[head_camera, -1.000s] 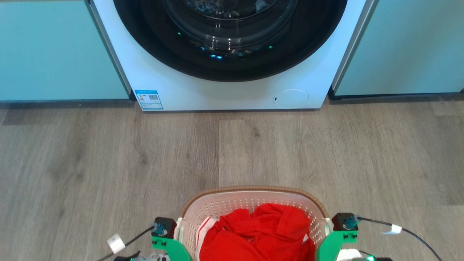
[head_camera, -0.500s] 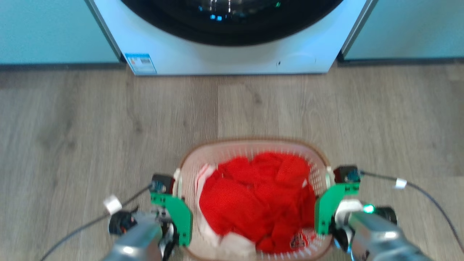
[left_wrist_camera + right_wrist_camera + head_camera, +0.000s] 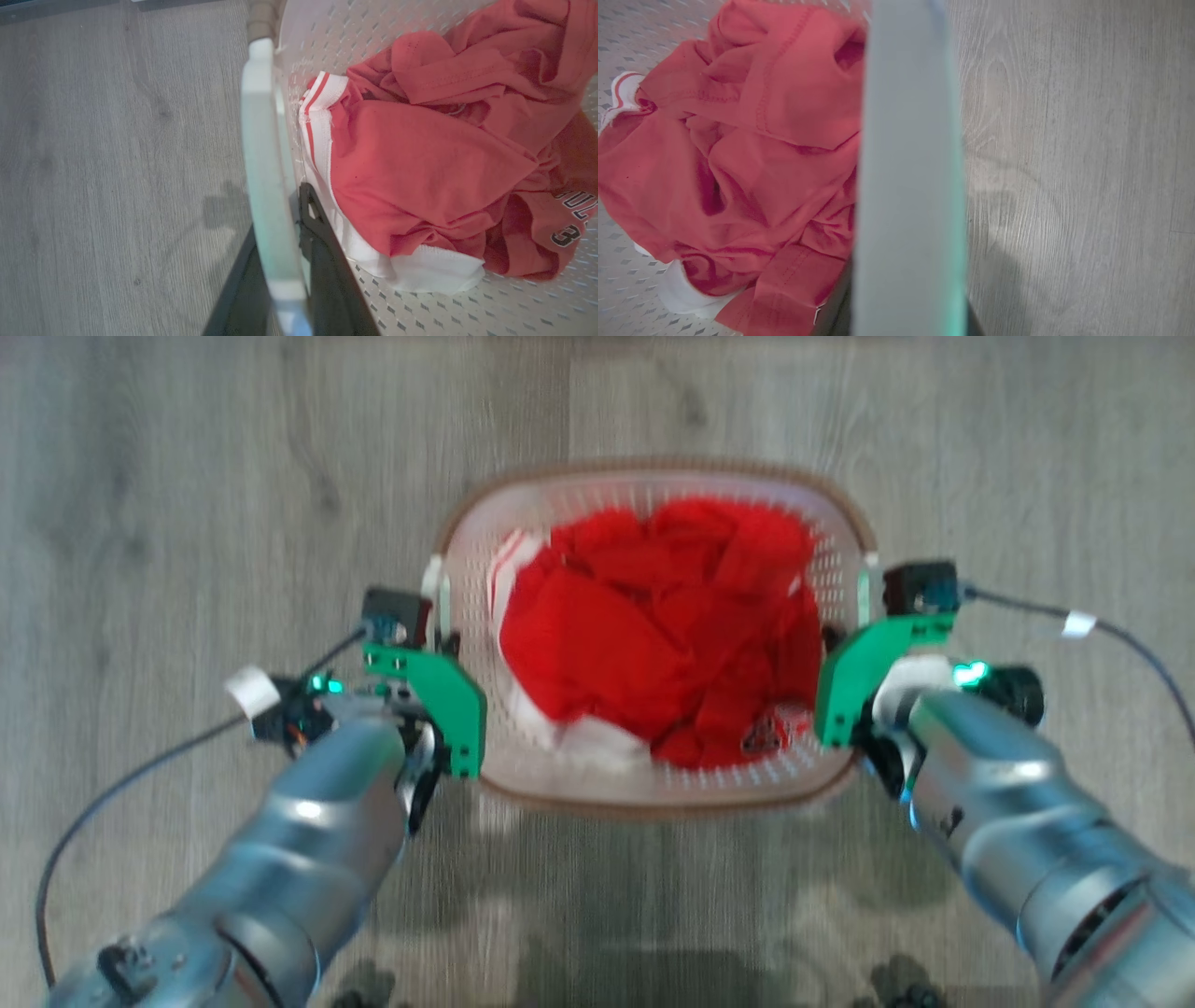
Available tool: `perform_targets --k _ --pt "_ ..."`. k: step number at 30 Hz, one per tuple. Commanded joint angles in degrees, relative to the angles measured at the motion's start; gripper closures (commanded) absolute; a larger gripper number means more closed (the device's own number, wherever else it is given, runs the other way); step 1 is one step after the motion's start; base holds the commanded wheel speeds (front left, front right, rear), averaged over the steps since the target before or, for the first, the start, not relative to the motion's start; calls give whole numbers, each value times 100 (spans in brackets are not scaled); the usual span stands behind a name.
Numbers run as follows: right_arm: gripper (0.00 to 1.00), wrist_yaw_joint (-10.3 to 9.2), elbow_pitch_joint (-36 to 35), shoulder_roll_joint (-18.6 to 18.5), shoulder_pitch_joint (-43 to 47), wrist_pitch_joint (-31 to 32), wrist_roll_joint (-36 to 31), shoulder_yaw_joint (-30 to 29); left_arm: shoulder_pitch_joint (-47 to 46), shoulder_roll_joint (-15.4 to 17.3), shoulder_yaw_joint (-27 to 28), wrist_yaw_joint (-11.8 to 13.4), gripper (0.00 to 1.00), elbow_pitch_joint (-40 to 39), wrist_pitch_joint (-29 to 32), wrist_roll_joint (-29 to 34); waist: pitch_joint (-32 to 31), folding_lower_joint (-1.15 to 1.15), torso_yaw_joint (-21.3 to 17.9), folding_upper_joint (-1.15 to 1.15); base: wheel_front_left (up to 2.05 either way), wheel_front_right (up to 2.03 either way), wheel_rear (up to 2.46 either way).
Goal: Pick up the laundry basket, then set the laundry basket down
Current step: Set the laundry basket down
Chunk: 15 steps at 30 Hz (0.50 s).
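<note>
Both left gripper (image 3: 439,653) and right gripper (image 3: 845,644) clamp the laundry basket (image 3: 653,471) holding red clothing (image 3: 653,625).

One camera above, two beside
Head view looks down on the laundry basket (image 3: 644,490); both close wrist views share its red clothing (image 3: 420,163).

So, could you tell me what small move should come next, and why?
Probably ease the laundry basket evenly down onto the wood floor. Its shadow falls offset beneath it, suggesting it hangs clear, and the left pincer and right pincer each clamp a white side handle.
</note>
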Motion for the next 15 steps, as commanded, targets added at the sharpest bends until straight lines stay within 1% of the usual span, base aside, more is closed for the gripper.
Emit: perform_targets --k 1,7,15 --pt "100 43 -87 52 16 -95 -137 63 -223 133 69 71 100 -29 -83 100 496 -2 96 0 0 0 0" --pt "100 43 -84 -144 -345 -125 -436 -179 -644 133 75 139 100 -129 -160 135 1102 -2 193 0 0 0 0" --pt "100 43 -83 -199 -577 -137 -841 -494 -968 133 -48 187 100 -195 -190 220 1653 -2 230 0 0 0 0"
